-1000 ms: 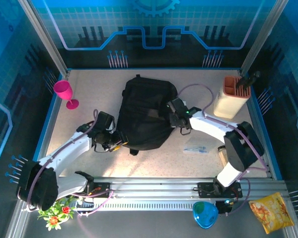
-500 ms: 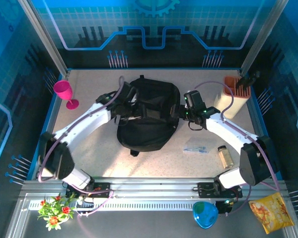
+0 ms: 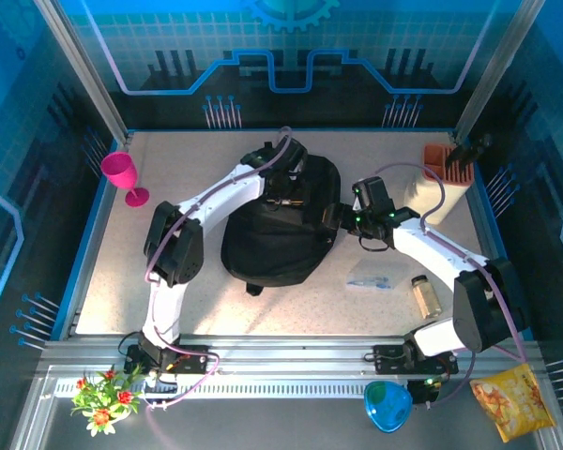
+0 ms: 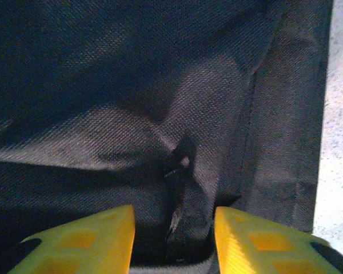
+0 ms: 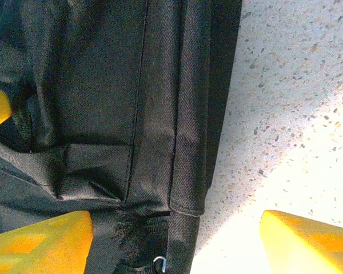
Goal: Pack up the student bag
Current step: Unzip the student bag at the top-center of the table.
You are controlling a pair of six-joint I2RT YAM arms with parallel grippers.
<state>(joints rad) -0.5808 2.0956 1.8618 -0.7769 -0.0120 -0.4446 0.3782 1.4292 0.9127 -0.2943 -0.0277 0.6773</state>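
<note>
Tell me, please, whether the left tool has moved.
Yes: the left tool moved farther back and rightward, from nearer than the pink goblet to level with it.

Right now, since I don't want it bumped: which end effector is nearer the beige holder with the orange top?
Right. The right end effector sits at the backpack right edge, on the holder side; the left end effector is over the backpack, farther off.
</note>
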